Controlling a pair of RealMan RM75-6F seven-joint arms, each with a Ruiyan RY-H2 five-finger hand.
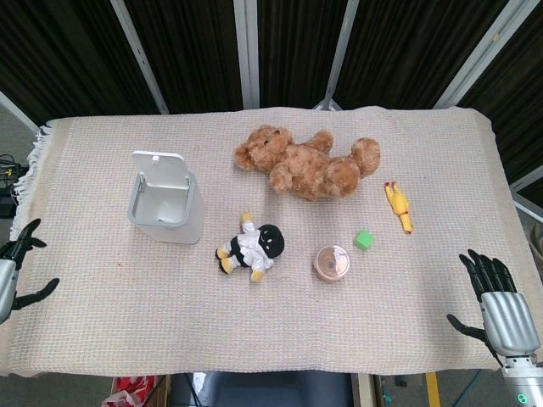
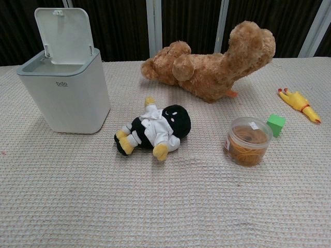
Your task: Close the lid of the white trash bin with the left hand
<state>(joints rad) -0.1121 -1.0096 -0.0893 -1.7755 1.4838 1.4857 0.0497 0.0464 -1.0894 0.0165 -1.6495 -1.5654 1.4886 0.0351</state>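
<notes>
The white trash bin (image 1: 168, 209) (image 2: 67, 96) stands on the left part of the table. Its lid (image 1: 159, 170) (image 2: 64, 34) is raised upright at the bin's far side. My left hand (image 1: 12, 273) shows at the left edge of the head view, partly cut off by the frame, fingers spread and empty, well left of and nearer than the bin. At the near right table corner my right hand (image 1: 496, 303) lies with fingers spread, holding nothing. Neither hand appears in the chest view.
A brown teddy bear (image 1: 305, 163) lies behind the middle. A small black-headed doll (image 1: 253, 247) lies just right of the bin. A round tub of rubber bands (image 1: 331, 263), a green cube (image 1: 364, 240) and a yellow rubber chicken (image 1: 397, 205) are to the right.
</notes>
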